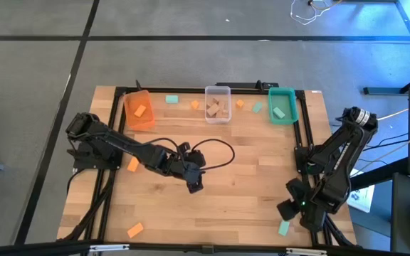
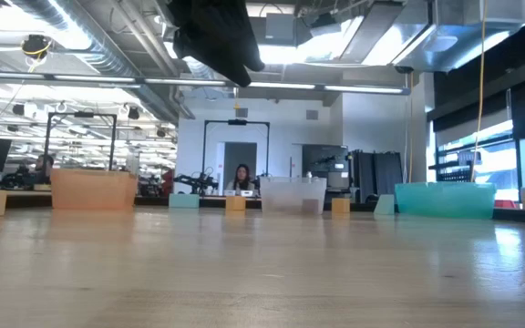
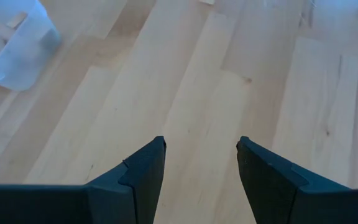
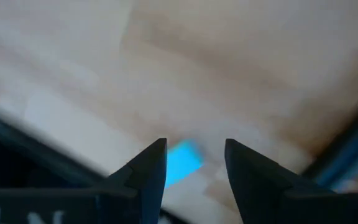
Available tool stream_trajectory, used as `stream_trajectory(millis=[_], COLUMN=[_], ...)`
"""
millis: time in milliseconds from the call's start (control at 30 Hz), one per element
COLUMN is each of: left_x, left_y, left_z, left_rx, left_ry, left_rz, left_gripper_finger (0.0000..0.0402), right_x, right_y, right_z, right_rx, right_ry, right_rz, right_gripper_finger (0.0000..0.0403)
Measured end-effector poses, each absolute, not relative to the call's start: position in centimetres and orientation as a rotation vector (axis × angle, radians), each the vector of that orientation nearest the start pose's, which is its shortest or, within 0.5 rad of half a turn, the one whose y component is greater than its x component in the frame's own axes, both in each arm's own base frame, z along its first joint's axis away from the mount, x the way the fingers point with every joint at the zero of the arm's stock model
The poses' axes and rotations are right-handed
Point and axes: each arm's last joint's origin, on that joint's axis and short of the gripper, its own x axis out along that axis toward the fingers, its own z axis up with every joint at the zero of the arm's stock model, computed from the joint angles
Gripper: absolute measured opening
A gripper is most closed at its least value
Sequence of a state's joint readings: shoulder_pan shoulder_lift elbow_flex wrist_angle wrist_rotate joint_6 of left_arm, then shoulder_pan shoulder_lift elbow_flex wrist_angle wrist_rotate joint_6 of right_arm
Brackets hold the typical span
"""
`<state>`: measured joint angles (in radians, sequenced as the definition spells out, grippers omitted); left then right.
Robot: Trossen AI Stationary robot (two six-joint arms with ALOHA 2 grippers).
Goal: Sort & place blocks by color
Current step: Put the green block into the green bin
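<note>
Right hand poised over a teal block at the near corner; left hand empty at mid-surface.

From above, the right hand [image 1: 287, 210] hangs at the near right corner of the surface [image 1: 248, 185], just beside a teal block [image 1: 284, 227], while the left hand [image 1: 194, 185] sits mid-surface with nothing under it; orange bin [image 1: 139, 112], clear bin [image 1: 218, 104] and teal bin [image 1: 282, 107] line the far edge, loose blocks between them. At table height, only the three bins and small blocks show across the far edge. The left wrist shows its fingers [image 3: 148, 171] spread over bare wood. The right wrist shows open fingers [image 4: 151, 168] straddling the teal block [image 4: 184, 160], not yet closed. I'd say this is the pick: next it must lower, close, and carry to the teal bin.
</note>
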<state>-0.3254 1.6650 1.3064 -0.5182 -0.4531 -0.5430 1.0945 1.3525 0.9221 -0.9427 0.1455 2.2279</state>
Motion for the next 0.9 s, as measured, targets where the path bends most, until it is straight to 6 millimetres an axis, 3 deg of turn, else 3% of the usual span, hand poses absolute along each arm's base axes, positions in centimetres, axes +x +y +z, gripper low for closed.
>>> stream_trajectory(millis=[133,233,433,667,833,900], left_x=[34.2,34.3,34.3,34.1,33.9,33.9], left_y=[-9.7,-9.5,-9.6,-10.3,-10.8,-10.9], left_z=[26.4,26.4,26.5,26.4,26.4,26.4], left_rx=[-0.183,-0.187,-0.187,-0.180,-0.175,-0.173], left_ry=[0.747,0.746,0.746,0.750,0.751,0.751], left_rz=[0.342,0.349,0.341,0.318,0.305,0.301], left_gripper_finger=[0.0190,0.0190,0.0190,0.0190,0.0190,0.0190], right_x=[10.8,10.4,9.7,9.4,10.0,10.2], right_y=[21.6,22.0,22.0,22.9,24.8,25.3], right_z=[20.9,20.6,20.2,19.8,19.8,19.8], right_rx=[1.102,1.011,0.671,0.212,-0.110,-0.219], right_ry=[1.278,1.297,1.330,1.424,1.208,1.110], right_rz=[-0.514,-0.385,-0.160,0.335,0.838,0.944], right_gripper_finger=[0.0163,0.0163,0.0163,0.0163,0.0163,0.0163])
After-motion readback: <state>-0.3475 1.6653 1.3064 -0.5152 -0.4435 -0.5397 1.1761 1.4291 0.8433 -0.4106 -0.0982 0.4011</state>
